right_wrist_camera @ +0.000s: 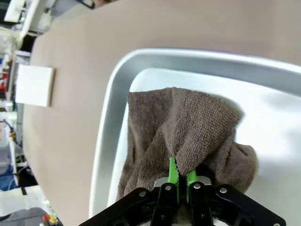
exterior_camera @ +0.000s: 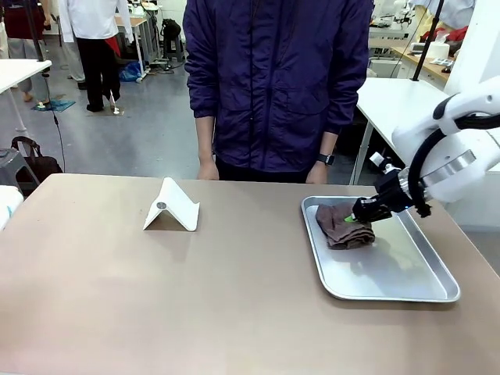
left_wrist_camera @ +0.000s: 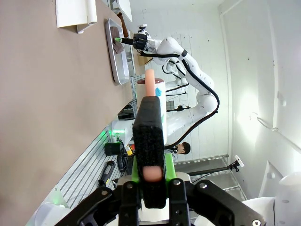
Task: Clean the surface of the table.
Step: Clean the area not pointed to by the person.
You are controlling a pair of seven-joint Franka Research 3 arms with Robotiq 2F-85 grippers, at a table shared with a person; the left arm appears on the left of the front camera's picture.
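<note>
Table (exterior_camera: 195,305), broad and taupe, runs its long axis from the robot's left to its right. The near stretch lies bare right up to the robot's edge.

In the left wrist view the left gripper (left_wrist_camera: 149,108) hangs off to the side above the table. Its fingers are pressed together, with a pale pinkish strip along them that cannot be identified.

Farther in, on the robot's right, sits a silver tray (exterior_camera: 406,269). A crumpled brown cloth (exterior_camera: 342,233) lies in its far-left part. The right gripper (exterior_camera: 351,218) reaches in from the right and is clenched on that cloth. The right wrist view shows the green pads nipping a fold of towelling (right_wrist_camera: 188,122), with the rest slumped on the tray floor.

The coming move likely turns on one relation. The cloth is inside the tray, while the open surface to be wiped lies over the raised rim, to the robot's left and nearer. The right arm has the cloth and is the closer one, so it would probably lift first, then carry leftward.

A white folded stand (exterior_camera: 172,208) rests left of centre, well apart from the tray. At the far edge a person (exterior_camera: 273,86) stands with both hands hanging just behind the table.
</note>
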